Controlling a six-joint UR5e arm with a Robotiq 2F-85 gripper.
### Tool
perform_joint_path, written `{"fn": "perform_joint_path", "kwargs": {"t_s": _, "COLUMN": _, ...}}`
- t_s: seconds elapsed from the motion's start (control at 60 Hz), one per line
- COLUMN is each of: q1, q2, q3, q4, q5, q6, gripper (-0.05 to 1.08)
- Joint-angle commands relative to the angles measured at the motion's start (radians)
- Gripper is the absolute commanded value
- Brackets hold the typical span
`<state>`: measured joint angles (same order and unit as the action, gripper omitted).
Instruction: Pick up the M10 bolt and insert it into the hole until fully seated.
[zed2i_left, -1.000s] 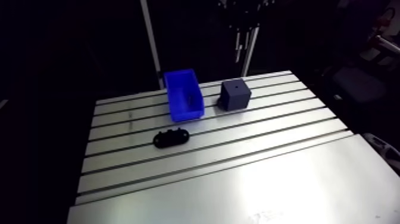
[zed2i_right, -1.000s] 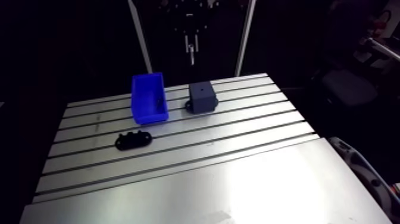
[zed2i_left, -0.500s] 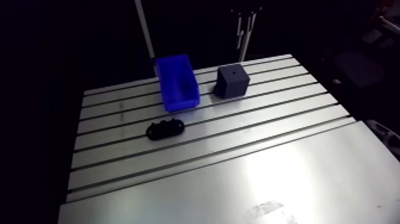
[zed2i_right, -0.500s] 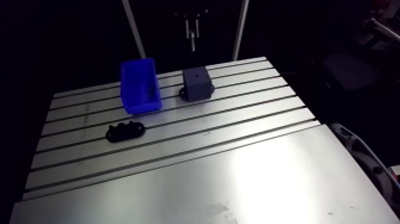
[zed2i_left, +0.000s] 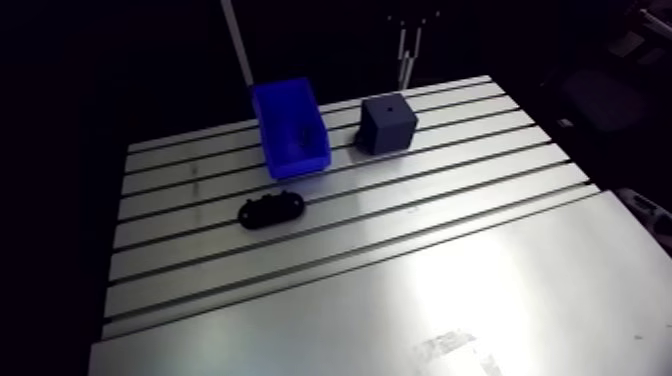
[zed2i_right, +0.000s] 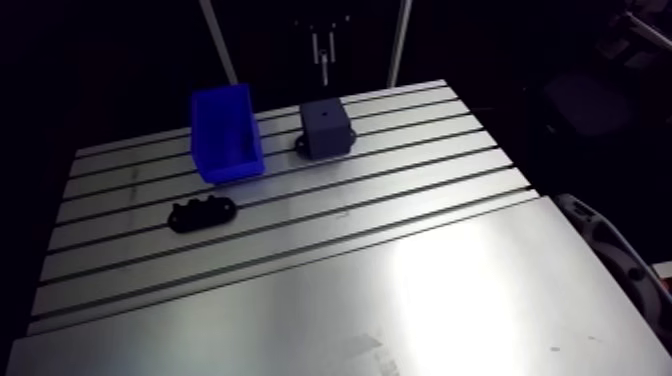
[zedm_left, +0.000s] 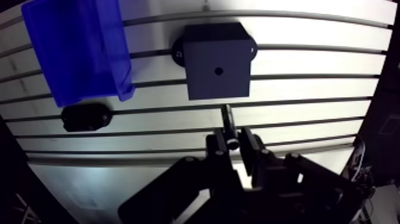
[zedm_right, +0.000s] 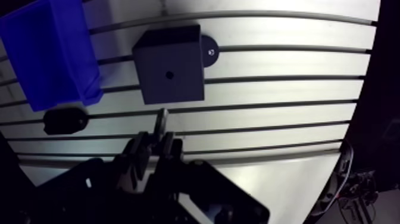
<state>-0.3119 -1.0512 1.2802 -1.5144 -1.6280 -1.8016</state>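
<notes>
A dark grey block (zedm_left: 215, 59) with a small hole (zedm_left: 219, 70) in its top face stands on the slotted table (zed2i_left: 400, 280). In the wrist view my gripper (zedm_left: 233, 143) is shut on the M10 bolt (zedm_left: 228, 119). The bolt's shaft sticks out past the fingertips. It hangs over the table just short of the block's near edge, not over the hole. In the arm view the gripper (zed2i_left: 405, 40) hangs small and dim above and behind the block (zed2i_left: 388, 123).
A blue bin (zed2i_left: 290, 128) stands right beside the block, with small dark parts inside. A black oblong part (zed2i_left: 270, 209) lies on the table in front of the bin. A smooth plate covers the table's near half.
The arm's camera has moved, so the whole table sits further left and higher in view. Bin, block and black part keep their places on the table.
</notes>
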Motion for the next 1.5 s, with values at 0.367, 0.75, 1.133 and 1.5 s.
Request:
{"fn": "perform_joint_path", "kwargs": {"t_s": 0.367, "q1": -0.009, "q2": 0.034, "q3": 0.009, "q4": -0.037, "q5": 0.002, "q6": 0.001, "gripper": 1.08}}
{"fn": "perform_joint_path", "kwargs": {"t_s": 0.75, "q1": -0.007, "q2": 0.062, "q3": -0.002, "q4": -0.037, "q5": 0.001, "q6": 0.003, "gripper": 1.08}}
{"fn": "perform_joint_path", "kwargs": {"t_s": 1.133, "q1": -0.003, "q2": 0.066, "q3": -0.002, "q4": -0.034, "q5": -0.002, "q6": 0.003, "gripper": 1.08}}
{"fn": "perform_joint_path", "kwargs": {"t_s": 1.5, "q1": 0.0, "q2": 0.076, "q3": 0.0, "q4": -0.037, "q5": -0.005, "q6": 0.01, "gripper": 1.08}}
